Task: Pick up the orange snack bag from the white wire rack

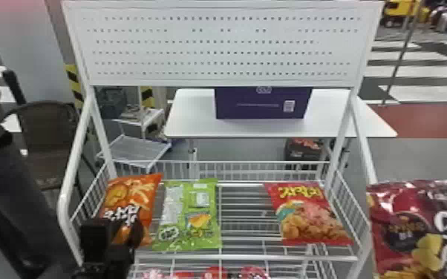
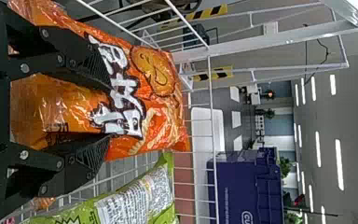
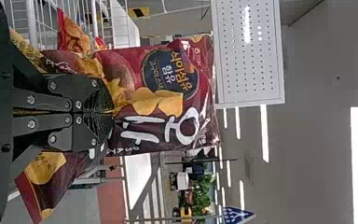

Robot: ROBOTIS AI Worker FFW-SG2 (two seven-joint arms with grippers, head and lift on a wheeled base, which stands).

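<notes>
nearest, the right gripper (image 3: 111, 111) is clenched on a maroon bag (image 3: 163, 70), while the left gripper (image 2: 104, 112) is released, its fingers spread in front of the orange bag (image 2: 142, 107). that one is probably light, puffy and slick, its contents easily crushed, so a gentle squeeze across the lower middle should suit. it is glossy, with bold white lettering and printed snacks, and sits at the left end of the rack (image 1: 248, 256), beside a green bag (image 1: 191, 219).
</notes>
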